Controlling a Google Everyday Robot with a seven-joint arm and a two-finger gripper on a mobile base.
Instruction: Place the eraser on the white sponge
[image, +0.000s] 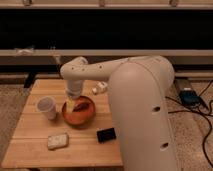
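The eraser (106, 134) is a small flat black block lying on the wooden table (30, 117) near its front right, next to my big white arm. The white sponge (57, 141) is an off-white pad lying flat at the front left of the table. My gripper (72, 104) hangs from the arm's end over the left part of an orange-brown bowl (80, 112), well back and left of the eraser and behind the sponge.
A white paper cup (47, 107) stands left of the bowl. A small white object (99, 88) lies at the table's back, right of the arm's wrist. A dark wall with a rail runs behind. Cables and a blue device (190, 96) lie on the floor at right.
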